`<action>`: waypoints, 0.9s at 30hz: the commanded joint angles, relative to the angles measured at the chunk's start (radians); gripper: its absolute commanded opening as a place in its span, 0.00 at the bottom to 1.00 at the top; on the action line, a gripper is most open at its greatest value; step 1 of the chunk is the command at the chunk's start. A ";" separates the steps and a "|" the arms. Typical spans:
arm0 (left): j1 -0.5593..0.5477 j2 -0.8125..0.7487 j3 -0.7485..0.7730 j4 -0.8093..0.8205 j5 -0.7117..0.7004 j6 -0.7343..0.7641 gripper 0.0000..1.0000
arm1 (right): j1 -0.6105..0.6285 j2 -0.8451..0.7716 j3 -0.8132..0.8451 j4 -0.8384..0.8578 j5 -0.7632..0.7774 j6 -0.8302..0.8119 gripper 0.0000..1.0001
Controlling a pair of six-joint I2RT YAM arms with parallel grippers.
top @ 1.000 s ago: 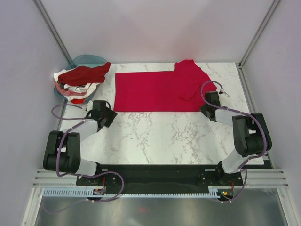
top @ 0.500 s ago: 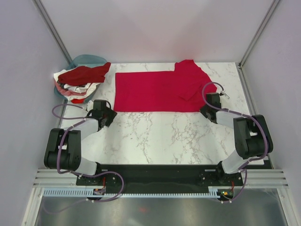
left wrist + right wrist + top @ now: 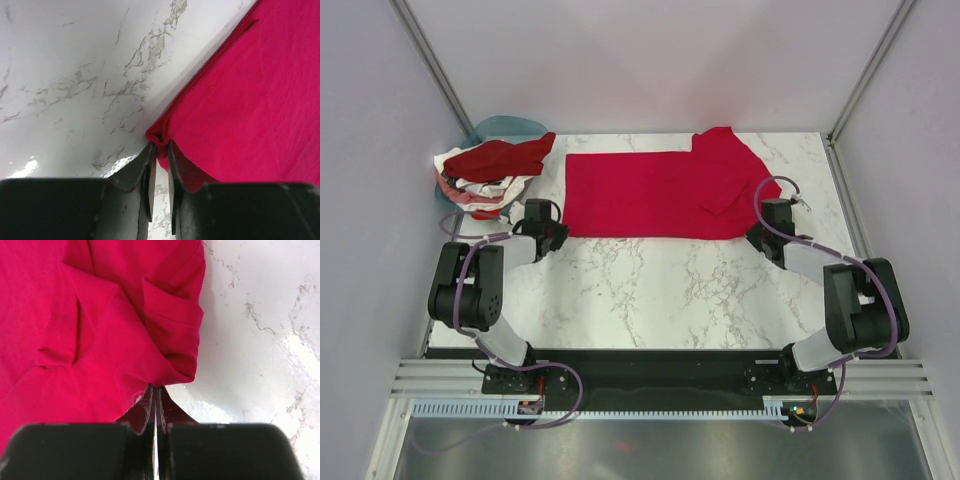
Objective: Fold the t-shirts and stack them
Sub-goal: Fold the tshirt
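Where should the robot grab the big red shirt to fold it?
By its two near corners, coming in low from the robot's side. The crimson t-shirt lies flat, so only its edges can be pinched: left hand at the near-left corner, right hand at the near-right hem.

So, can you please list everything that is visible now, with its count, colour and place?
crimson shirt: one, bright crimson, spread flat on the far half of the table
shirt pile: several, exact count unclear; dark red on top, white and coral below; far left, on the basin
basin: one, teal, far left corner, mostly hidden by the pile
table: one, white marble with grey veins
left arm: one, black and grey, base at the near edge
right arm: one, black and grey, base at the near edge
left gripper: one, black, closing on the crimson shirt's near left corner
right gripper: one, black, shut on the crimson shirt's near right edge
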 commanded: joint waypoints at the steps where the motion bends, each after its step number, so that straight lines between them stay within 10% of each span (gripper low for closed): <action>1: -0.002 0.049 0.031 -0.003 -0.022 -0.025 0.21 | -0.003 -0.055 -0.013 0.020 -0.009 0.018 0.00; 3: -0.002 0.056 0.032 -0.008 -0.019 -0.026 0.02 | -0.003 -0.073 -0.015 0.013 0.004 0.015 0.00; 10: 0.000 -0.089 -0.029 -0.033 -0.029 -0.034 0.02 | -0.003 -0.119 -0.016 -0.040 0.099 -0.008 0.48; 27: 0.037 -0.098 -0.030 -0.062 0.022 -0.034 0.02 | -0.066 0.046 0.002 0.008 0.050 -0.018 0.53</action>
